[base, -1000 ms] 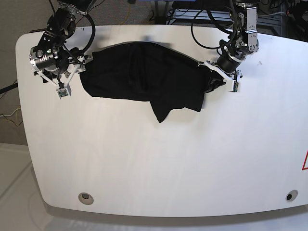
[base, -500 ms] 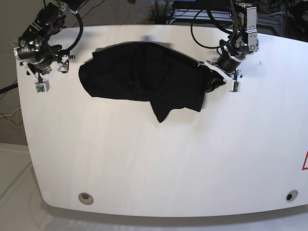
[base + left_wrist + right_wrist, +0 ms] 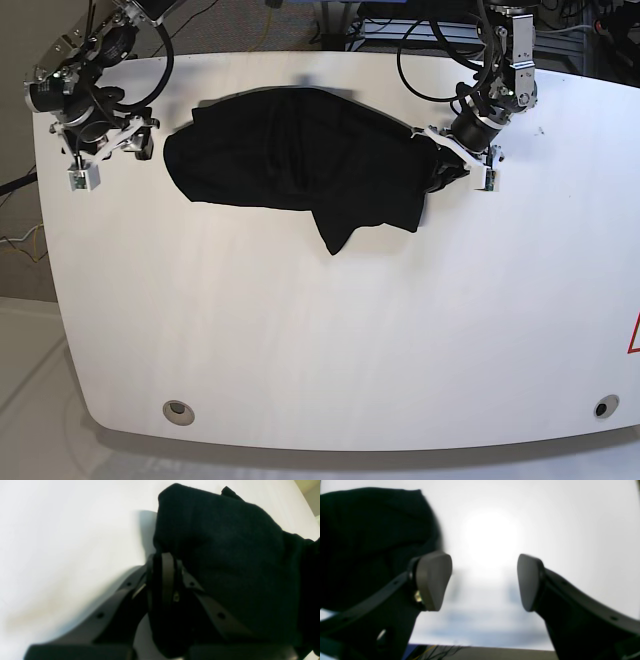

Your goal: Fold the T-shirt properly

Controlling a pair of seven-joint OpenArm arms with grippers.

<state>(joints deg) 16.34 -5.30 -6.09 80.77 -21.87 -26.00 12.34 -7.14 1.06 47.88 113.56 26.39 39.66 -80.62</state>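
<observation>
The T-shirt point(image 3: 300, 160) lies bunched near the far edge of the white table point(image 3: 330, 340), one loose flap trailing toward the middle, and we see nothing like a finished fold. Our left gripper point(image 3: 452, 168) sits low at the shirt's end on the base view's right, its jaws pinched tight on a wad of black cloth; from the left wrist view the fabric point(image 3: 225, 555) bulges up and over the closed jaws. We judge that this hold anchors one end so the garment can be drawn out flat instead of sliding about. Our right gripper point(image 3: 100, 165) hangs near the table's other edge, just beside the shirt's opposite end but apart from it, jaws spread wide and holding nothing. The right wrist view shows bare table between its two pads point(image 3: 433, 580), with dark cloth point(image 3: 370, 535) off to one side. We read that stance as readiness to take a new hold on the free end. The tiny print and the tag are not visible in these views.
</observation>
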